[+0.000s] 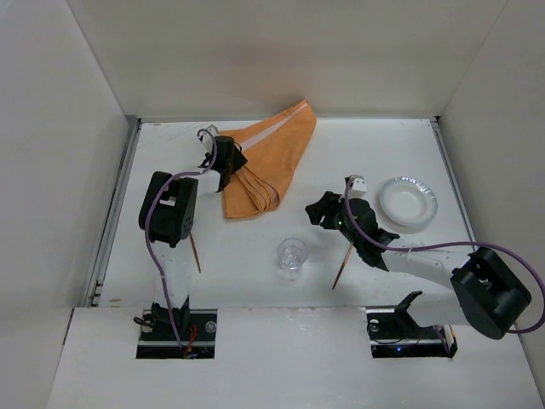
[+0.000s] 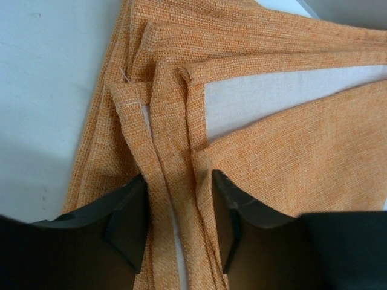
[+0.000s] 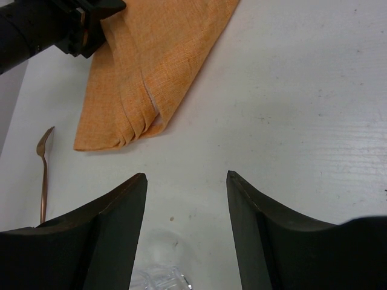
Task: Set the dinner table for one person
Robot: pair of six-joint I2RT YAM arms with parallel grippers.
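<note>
From above, the dinner table point(image 1: 358, 145) is spreading white beneath everything. The left gripper point(image 1: 228, 166) is sitting at the 9 o'clock edge of the bunched orange placemat point(image 1: 272, 153), likely so that it can draw the cloth out flat. The right gripper point(image 1: 324, 213) is hovering between the clear glass point(image 1: 291, 254) at its 7 o'clock and the plate point(image 1: 409, 201) at 3 o'clock.

At the left wrist, the left gripper point(image 2: 178, 175) is straddling the placemat's point(image 2: 302, 169) folded strips. Whether it is pinching them cannot be told. Bare dinner table point(image 2: 48, 90) is showing at 10 o'clock.

At the right wrist, the right gripper point(image 3: 186, 175) is gaping wide and holding nothing. The dinner table point(image 3: 302, 90) is lying below, the placemat point(image 3: 157, 60) at 11 o'clock and the glass point(image 3: 157, 279) at 6 o'clock.
</note>
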